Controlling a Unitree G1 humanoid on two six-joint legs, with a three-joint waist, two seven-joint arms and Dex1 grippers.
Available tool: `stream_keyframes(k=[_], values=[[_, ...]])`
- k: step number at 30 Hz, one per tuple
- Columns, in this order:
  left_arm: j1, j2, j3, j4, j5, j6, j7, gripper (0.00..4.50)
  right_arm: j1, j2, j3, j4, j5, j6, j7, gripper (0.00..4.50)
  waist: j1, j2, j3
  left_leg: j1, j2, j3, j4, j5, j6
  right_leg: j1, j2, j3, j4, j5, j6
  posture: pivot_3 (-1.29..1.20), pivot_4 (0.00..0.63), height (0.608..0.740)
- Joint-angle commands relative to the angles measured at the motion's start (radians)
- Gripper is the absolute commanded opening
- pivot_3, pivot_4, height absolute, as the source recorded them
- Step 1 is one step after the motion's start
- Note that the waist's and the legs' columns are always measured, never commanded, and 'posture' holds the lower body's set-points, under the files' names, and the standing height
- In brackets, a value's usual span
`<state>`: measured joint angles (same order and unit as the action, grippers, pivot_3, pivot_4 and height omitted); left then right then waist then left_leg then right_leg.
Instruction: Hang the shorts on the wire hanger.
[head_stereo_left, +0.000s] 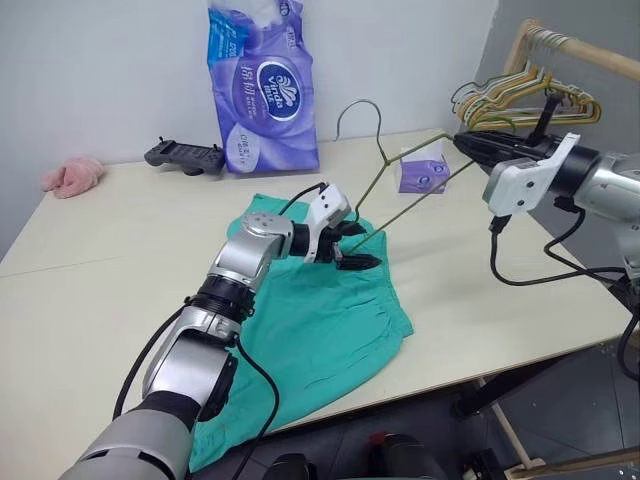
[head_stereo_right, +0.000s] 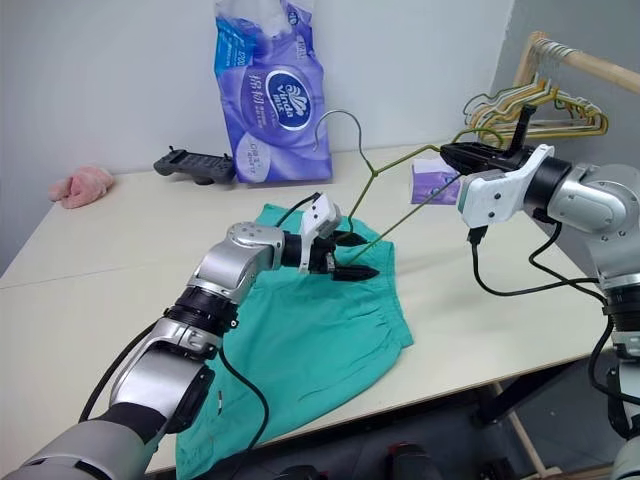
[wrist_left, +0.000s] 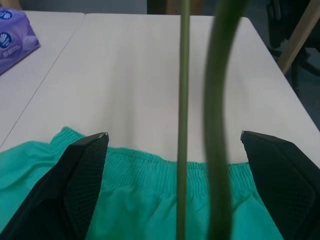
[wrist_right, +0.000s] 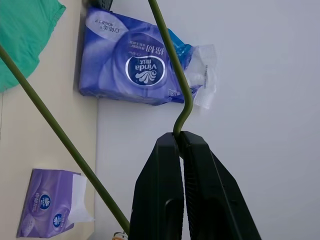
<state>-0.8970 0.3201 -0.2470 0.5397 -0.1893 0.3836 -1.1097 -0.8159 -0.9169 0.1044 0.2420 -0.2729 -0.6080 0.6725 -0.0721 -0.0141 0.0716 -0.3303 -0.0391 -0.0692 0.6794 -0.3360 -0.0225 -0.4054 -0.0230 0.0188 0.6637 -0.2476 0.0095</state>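
Note:
The teal shorts (head_stereo_left: 320, 330) lie flat on the table, their gathered waistband toward the right side. Above them the wire hanger (head_stereo_left: 382, 140) is held tilted in the air, hook up. My right gripper (head_stereo_left: 462, 142) is shut on one corner of the hanger, and the right wrist view shows the wire (wrist_right: 170, 60) pinched at its fingertips (wrist_right: 177, 137). My left gripper (head_stereo_left: 355, 247) hovers open just over the waistband. In the left wrist view two strands of the hanger (wrist_left: 183, 125) pass between its fingers (wrist_left: 85, 175), over the shorts (wrist_left: 140, 200).
A large purple tissue pack (head_stereo_left: 262, 85) stands at the back, with a small purple tissue pack (head_stereo_left: 422, 172) to its right. A black controller (head_stereo_left: 185, 155) and a pink fuzzy cloth (head_stereo_left: 72, 175) lie at the back left. A wooden rack with several hangers (head_stereo_left: 520, 95) stands at the right.

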Motion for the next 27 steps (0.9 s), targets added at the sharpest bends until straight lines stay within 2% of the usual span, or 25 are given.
stream_keyframes(k=[1,3,14,23,24,26,27], values=[[-0.031,-0.005,0.024,0.006,0.002,-0.016,-0.002,4.12,-0.039,-0.001,-0.030,-0.029,0.023,0.005,-0.004,0.00,0.000,0.000,0.000,0.000,0.000,0.000,0.000,0.000,0.000,0.000,0.000,0.000,0.000,0.000,0.000,-0.13,0.023,0.740],[-0.034,-0.007,0.026,0.014,0.000,-0.015,-0.002,3.67,-0.044,-0.001,-0.029,-0.032,0.022,0.003,-0.004,0.00,-0.001,0.000,0.000,0.000,0.000,0.000,0.000,0.000,0.000,0.000,0.000,0.000,0.000,0.000,0.000,-0.13,0.023,0.740],[-0.034,-0.004,0.032,0.009,-0.002,-0.015,-0.027,0.10,-0.048,0.003,-0.021,-0.017,0.009,-0.008,-0.007,0.00,-0.005,0.000,0.000,0.000,0.000,0.000,0.000,0.000,0.000,0.000,0.000,0.000,0.000,0.000,0.000,-0.13,0.026,0.740],[-0.029,-0.007,0.027,-0.010,0.026,-0.028,-0.012,0.02,-0.031,0.011,-0.013,-0.024,0.003,0.032,0.008,0.00,-0.009,0.000,0.000,0.000,0.000,0.000,0.000,0.000,0.000,0.000,0.000,0.000,0.001,0.000,0.000,-0.12,0.024,0.740],[-0.029,-0.009,0.030,-0.013,0.025,-0.027,-0.009,0.00,-0.027,0.012,-0.013,-0.025,0.005,0.041,0.013,0.42,-0.009,0.000,0.000,0.000,0.000,-0.001,0.000,0.000,0.000,0.000,0.000,-0.001,0.001,0.000,0.000,-0.12,0.025,0.740],[-0.029,-0.010,0.034,-0.013,0.026,-0.029,-0.005,0.00,-0.020,0.013,-0.011,-0.026,0.006,0.052,0.022,0.73,-0.009,0.000,0.000,0.000,0.000,-0.001,0.000,0.000,0.000,0.000,0.000,-0.001,0.001,0.000,0.000,-0.12,0.027,0.740],[-0.028,-0.010,0.035,-0.014,0.027,-0.028,-0.004,0.00,-0.014,0.012,-0.011,-0.028,0.008,0.057,0.028,1.09,-0.009,0.000,0.000,0.000,0.000,-0.001,0.000,0.000,0.000,0.000,0.000,-0.001,0.001,0.000,0.000,-0.12,0.027,0.740]])
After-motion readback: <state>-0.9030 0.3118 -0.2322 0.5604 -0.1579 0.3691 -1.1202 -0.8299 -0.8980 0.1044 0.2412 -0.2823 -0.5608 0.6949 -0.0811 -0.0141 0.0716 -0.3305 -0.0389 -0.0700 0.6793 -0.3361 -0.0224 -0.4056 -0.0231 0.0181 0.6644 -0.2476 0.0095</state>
